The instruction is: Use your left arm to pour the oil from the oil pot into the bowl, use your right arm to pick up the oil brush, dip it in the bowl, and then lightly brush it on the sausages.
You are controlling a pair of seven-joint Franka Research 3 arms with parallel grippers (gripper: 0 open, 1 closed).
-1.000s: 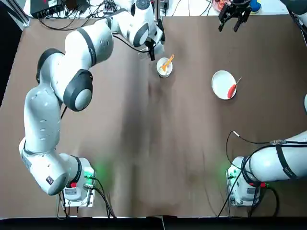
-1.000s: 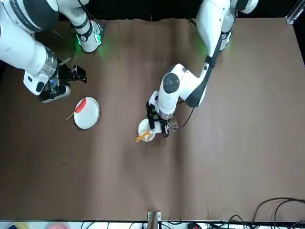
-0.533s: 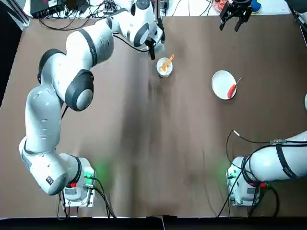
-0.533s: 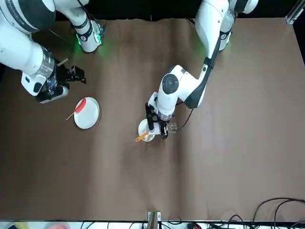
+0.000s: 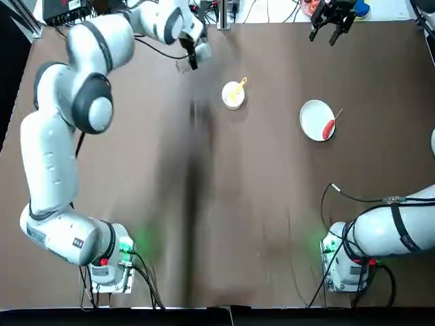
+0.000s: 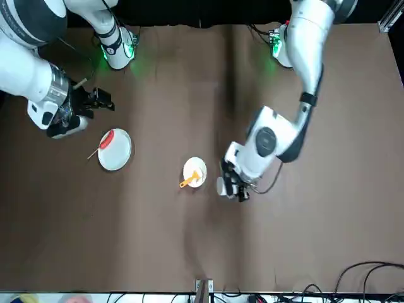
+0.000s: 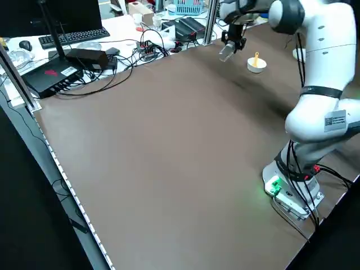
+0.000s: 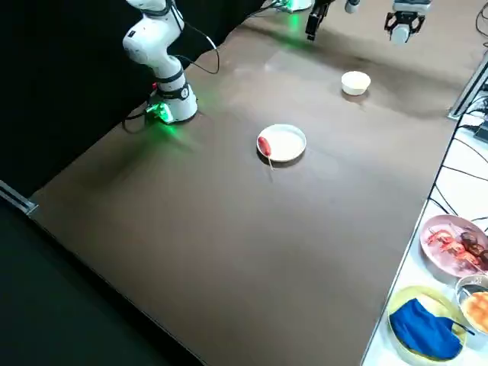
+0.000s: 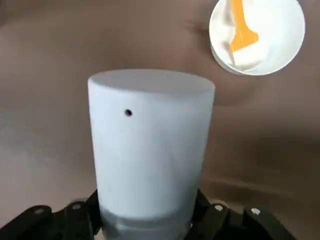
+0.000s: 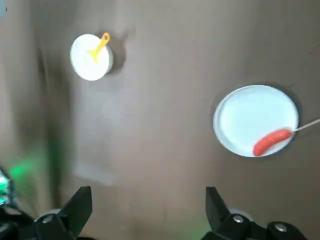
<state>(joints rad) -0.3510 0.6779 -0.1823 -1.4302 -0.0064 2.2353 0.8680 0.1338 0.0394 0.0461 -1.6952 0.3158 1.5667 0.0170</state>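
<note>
Left claw (image 6: 232,187) clamped on smooth white cylindrical oil pot (image 9: 150,150), beside the bowl. Right claw (image 10: 145,205) apart, empty. Thin yellow-orange oil brush (image 5: 238,87): light, stiff; grip handle overhanging small white bowl (image 5: 233,96).

the left arm (image 5: 64,129) rises from its base at the near left corner of the table, runs up along the left side and bends across the far edge, its white links folded over at the grey joint caps; its wrist points down at the far middle of the table; the left gripper (image 6: 232,188) hangs low over the brown surface with its dark fingers (image 9: 60,220) clamped on either side of the white cylinder it carries; the right arm (image 5: 387,227) sweeps out from its base at the near right corner; the right gripper (image 5: 333,24) is raised at the far right edge, its two fingers (image 10: 75,207) spread wide apart with nothing between them
</note>
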